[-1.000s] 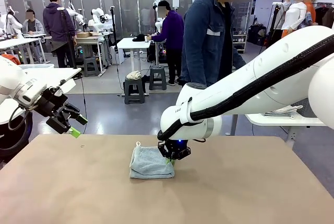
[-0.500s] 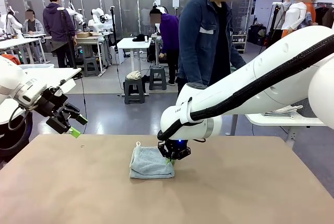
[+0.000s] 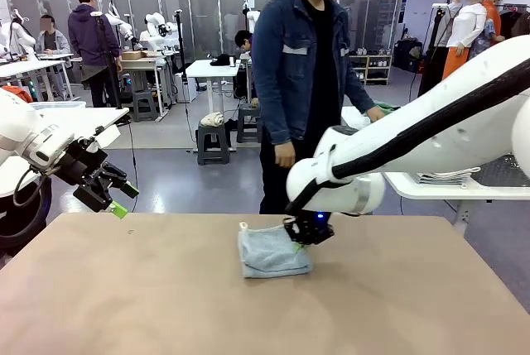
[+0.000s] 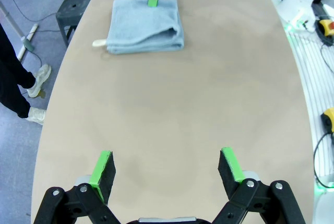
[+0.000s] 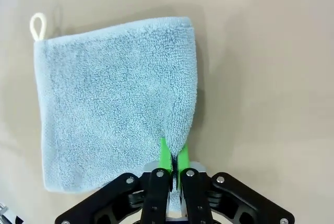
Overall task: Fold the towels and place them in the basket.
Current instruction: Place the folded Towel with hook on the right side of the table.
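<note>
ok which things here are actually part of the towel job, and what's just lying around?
Job: pale blue towel, folded, on the table; right gripper, shut on its edge; left gripper, open, off to the left.
Just around: grey stool on the floor beyond; white side table with folded cloths; person at the far side.

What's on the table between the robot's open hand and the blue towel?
Nothing at all. In the left wrist view, the brown table is bare from the open left hand up to the folded blue towel.
</note>
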You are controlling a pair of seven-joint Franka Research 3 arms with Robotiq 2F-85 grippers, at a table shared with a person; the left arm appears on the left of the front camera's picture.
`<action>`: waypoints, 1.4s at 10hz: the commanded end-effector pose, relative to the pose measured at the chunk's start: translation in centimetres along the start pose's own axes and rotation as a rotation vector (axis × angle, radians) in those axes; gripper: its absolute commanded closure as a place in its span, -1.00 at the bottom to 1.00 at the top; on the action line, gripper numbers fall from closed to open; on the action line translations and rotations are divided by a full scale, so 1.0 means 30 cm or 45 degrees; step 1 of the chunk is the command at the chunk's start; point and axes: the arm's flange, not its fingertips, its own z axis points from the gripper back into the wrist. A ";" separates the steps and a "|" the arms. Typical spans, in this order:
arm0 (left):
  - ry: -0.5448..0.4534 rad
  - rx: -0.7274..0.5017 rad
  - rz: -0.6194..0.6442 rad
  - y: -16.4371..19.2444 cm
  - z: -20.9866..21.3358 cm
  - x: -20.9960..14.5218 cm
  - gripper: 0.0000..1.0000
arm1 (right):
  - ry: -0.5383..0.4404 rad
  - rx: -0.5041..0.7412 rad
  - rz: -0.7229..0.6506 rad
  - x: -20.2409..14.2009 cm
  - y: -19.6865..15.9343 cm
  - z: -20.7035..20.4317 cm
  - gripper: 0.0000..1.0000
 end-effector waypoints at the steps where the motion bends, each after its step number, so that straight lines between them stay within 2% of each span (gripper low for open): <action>1: 0.005 0.013 0.005 -0.005 0.003 0.005 -1.00 | -0.004 0.006 -0.013 -0.011 -0.203 0.047 0.89; 3: 0.005 0.013 0.005 -0.005 0.003 0.005 -1.00 | -0.025 0.044 -0.032 0.007 -0.436 0.142 0.89; 5: 0.005 0.013 0.005 -0.005 0.003 0.005 -1.00 | -0.099 -0.004 -0.032 0.033 -0.656 0.224 0.89; 7: 0.005 0.013 0.005 -0.005 0.003 0.005 -1.00 | -0.138 -0.065 -0.074 0.089 -0.820 0.260 0.89; 9: 0.005 0.013 0.005 -0.005 0.003 0.005 -1.00 | -0.158 -0.120 -0.062 0.137 -0.930 0.263 0.89; 10: 0.005 0.013 0.005 -0.005 0.003 0.005 -1.00 | -0.208 -0.170 -0.034 0.154 -0.966 0.258 0.89; 13: 0.005 0.013 0.005 -0.005 0.003 0.005 -1.00 | -0.221 -0.197 -0.055 0.179 -1.027 0.258 0.89; 14: 0.005 0.013 0.005 -0.005 0.003 0.005 -1.00 | -0.221 -0.195 -0.061 0.174 -1.035 0.265 0.49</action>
